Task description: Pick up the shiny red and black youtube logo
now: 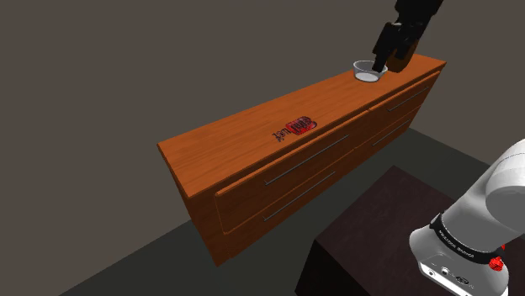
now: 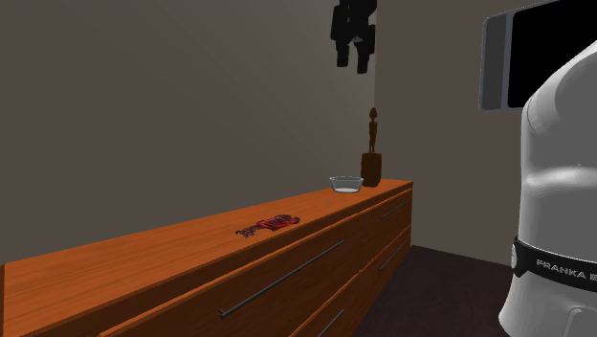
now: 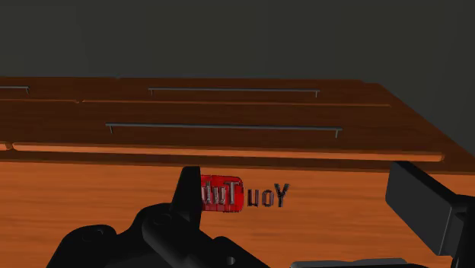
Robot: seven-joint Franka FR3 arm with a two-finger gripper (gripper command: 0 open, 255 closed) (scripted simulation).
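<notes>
In the shoulder view the YouTube logo (image 1: 294,128), red with black lettering, lies flat near the middle of the wooden dresser (image 1: 219,147) top, well apart from a small clear bowl (image 1: 368,72) near the far end. The bowl looks empty, and the drawers below are shut. The black hand (image 1: 383,60) hangs up by the bowl, away from the logo. The second exterior view shows the hand high in the air above the dresser, with a dark carved figurine (image 2: 371,153) just behind the bowl. In the wrist view the fingers (image 3: 186,192) stand wide apart, grasping nothing, and the logo lies ahead on the wood. I judge this the approach step: the hand must travel over the logo, descend, and straddle it before closing.
</notes>
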